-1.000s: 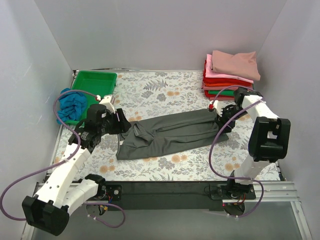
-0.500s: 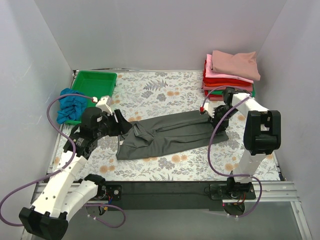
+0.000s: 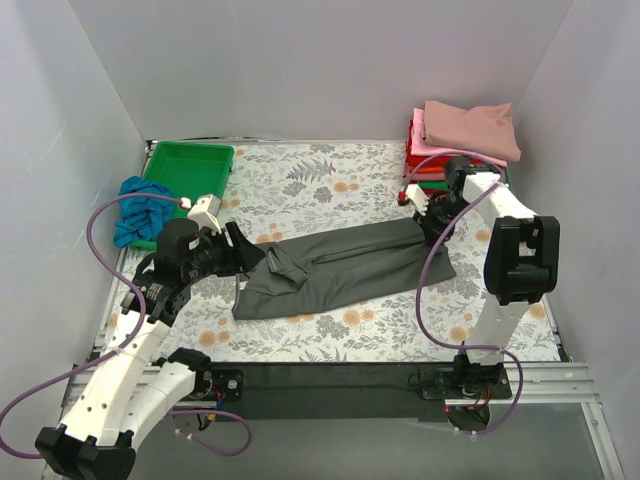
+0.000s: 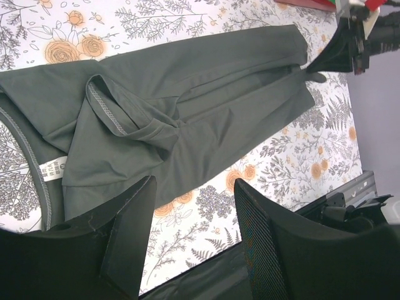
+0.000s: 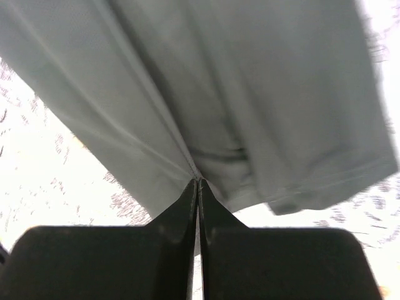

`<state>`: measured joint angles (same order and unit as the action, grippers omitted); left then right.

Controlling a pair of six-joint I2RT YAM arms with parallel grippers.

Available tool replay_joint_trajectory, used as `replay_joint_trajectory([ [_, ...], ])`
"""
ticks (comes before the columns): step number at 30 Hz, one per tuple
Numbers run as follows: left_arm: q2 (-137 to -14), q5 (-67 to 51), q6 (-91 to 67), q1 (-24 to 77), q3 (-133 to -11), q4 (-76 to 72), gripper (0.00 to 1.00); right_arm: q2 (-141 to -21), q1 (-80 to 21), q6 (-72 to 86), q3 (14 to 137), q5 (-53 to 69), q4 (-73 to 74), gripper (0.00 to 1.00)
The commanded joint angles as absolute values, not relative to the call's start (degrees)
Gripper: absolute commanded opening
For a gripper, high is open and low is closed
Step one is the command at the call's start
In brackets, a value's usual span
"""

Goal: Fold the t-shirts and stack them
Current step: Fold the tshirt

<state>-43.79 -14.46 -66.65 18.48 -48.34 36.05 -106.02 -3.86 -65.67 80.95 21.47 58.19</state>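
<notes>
So, your right claw [image 5: 197, 181]: pinched together on the right end of the dark charcoal grey cloth t-shirt [image 3: 340, 265] | your left claw [image 4: 194, 184]: fingers apart, above its left end.

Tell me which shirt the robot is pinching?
The dark grey t-shirt, stretched out in the middle. The right gripper is shut on its right-hand end; the folded stack and the bunched blue shirt lie untouched.

Lighting even, diffuse and bright from overhead, shadows soft and faint on the table [image 3: 330, 180]; top and left-wrist views sharp; right-wrist view blurred, charcoal t-shirt [image 5: 250, 94] out of focus, table around it blown to white glare.
</notes>
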Motion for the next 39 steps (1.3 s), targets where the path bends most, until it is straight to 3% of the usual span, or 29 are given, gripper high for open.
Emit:
replay_joint_trajectory([
  [1, -43.33, -15.91, -67.24, 18.37, -49.31, 37.09, 0.52, -109.24, -4.57, -60.04, 86.47, 20.84, 56.70, 0.05],
  [4, -43.51, -16.34, -67.67, 18.37, -49.13, 37.00, 0.52, -110.04, -5.71, -54.77, 86.40, 16.18, 51.79, 0.14],
  [6, -43.51, -16.70, -68.03, 18.37, -49.04, 36.83, 0.52, -109.51, -6.24, -50.12, 86.13, 12.93, 49.32, 0.30],
  [8, -43.42, -17.05, -68.90, 18.37, -48.78, 36.74, 0.52, -108.73, -6.33, -49.14, 86.22, 11.78, 48.35, 0.36],
  [16, -43.95, -19.33, -74.96, 18.37, -45.71, 35.69, 0.52, -101.17, -6.50, -46.76, 82.72, 18.09, 48.07, 0.37],
  [19, -43.51, -21.00, -79.35, 18.37, -42.29, 34.63, 0.51, -98.53, -5.63, -44.05, 78.34, 17.49, 47.99, 0.44],
  [24, -42.28, -20.66, -84.81, 18.37, -36.75, 34.80, 0.51, -94.93, 4.91, -41.84, 69.45, 24.34, 47.37, 0.45],
  [29, -44.55, -19.07, -86.31, 18.37, -33.93, 35.16, 0.51, -96.06, 10.01, -42.01, 65.04, 27.68, 47.20, 0.45],
  [39, -45.44, -16.96, -87.63, 18.37, -31.55, 34.19, 0.50, -102.13, 10.28, -38.58, 66.27, 27.51, 45.44, 0.45],
])
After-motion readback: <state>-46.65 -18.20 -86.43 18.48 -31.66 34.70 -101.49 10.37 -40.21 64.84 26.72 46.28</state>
